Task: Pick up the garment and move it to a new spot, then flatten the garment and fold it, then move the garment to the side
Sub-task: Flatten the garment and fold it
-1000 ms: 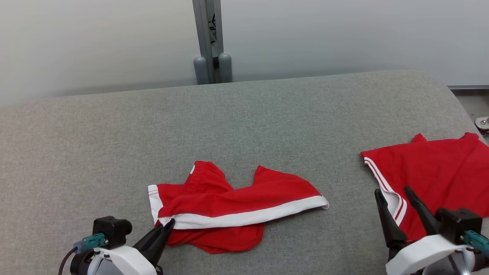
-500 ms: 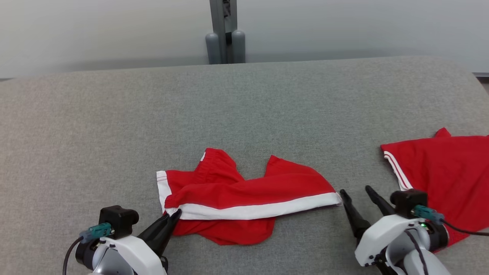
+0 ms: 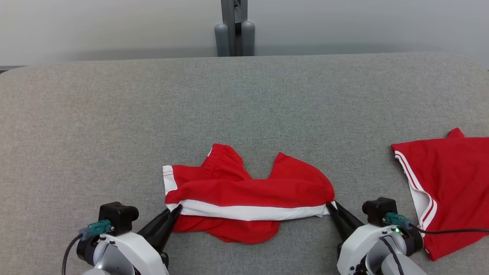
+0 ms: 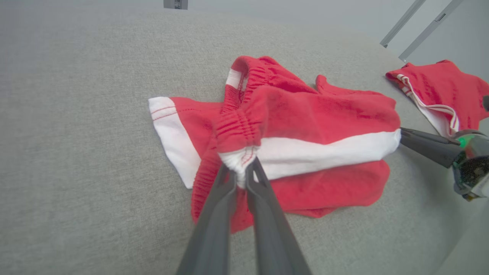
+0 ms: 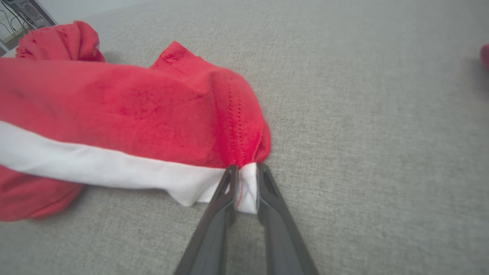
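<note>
The red shorts [image 3: 248, 193] are lying in a crumpled heap on the grey table [image 3: 114, 114]. They are sitting on the robot's side of the grey post [image 3: 234, 28], well apart from it, almost straight in front of it. A white stripe is running along the front of the shorts.

The left gripper [image 3: 176, 209] is reaching in from the left of the post. Its two dark fingers [image 4: 214, 221] are squeezing tight on the white corner at that end of the stripe.

The right gripper [image 3: 330, 206] is reaching in from the right of the post. Its fingers [image 5: 217, 214] are pinching the white corner at the other end, with the cloth sitting between them.

Another red garment [image 3: 450, 179] is lying on the table far to the right of the post, and it is not touching the shorts.
</note>
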Robot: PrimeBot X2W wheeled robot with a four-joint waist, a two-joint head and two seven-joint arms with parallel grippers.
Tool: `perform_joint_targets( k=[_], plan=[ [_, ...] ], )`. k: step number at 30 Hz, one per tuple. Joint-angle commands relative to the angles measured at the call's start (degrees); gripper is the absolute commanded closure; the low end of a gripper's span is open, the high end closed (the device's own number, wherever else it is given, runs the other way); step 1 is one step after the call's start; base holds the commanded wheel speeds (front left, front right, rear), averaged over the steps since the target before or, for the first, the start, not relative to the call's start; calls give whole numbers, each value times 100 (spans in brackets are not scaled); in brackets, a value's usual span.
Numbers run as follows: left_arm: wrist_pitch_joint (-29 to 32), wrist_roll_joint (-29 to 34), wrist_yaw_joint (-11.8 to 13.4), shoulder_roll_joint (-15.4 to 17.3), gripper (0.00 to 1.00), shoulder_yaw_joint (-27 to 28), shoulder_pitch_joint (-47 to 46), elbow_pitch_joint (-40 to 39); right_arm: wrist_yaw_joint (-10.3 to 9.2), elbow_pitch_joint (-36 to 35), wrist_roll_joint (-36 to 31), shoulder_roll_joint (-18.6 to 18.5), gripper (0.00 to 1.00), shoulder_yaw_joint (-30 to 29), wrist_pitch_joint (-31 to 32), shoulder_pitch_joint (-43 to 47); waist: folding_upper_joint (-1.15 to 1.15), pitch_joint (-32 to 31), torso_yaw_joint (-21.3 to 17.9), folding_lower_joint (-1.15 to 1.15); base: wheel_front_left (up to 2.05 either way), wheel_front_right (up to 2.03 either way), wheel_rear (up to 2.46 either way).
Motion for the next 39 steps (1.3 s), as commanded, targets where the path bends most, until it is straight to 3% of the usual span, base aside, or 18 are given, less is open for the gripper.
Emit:
perform_joint_targets(
  k=[1,8,16,24,29,33,39],
  plan=[
    [-90,-31,-12,37,100,37,-134,20,-2,193,104,-16,100,43,-92,30,0,-24,3,0,0,0,0],
    [-442,152,238,-13,100,172,-208,-236,-1,-286,356,-180,100,-309,-567,-138,0,-168,-51,0,0,0,0],
    [-622,407,685,-61,100,359,-476,-1167,-1,-2239,236,-410,100,-1008,-654,-54,0,-424,-239,0,0,0,0],
    [-548,728,1088,-29,100,480,-799,-2348,0,-4637,-142,-463,100,-1444,-73,169,0,-643,-386,0,0,0,0],
    [-394,1003,1328,61,100,473,-833,-3129,1,-5710,-368,-371,100,-1641,358,430,0,-728,-431,0,0,0,0],
    [-195,1215,1521,148,100,467,-729,-3674,1,-6259,-447,-279,100,-1756,648,616,0,-746,-463,0,0,0,0],
    [-23,1372,1678,235,100,477,-712,-4033,1,-6475,-450,-197,100,-1810,888,693,0,-683,-481,0,0,0,0]
  ],
)
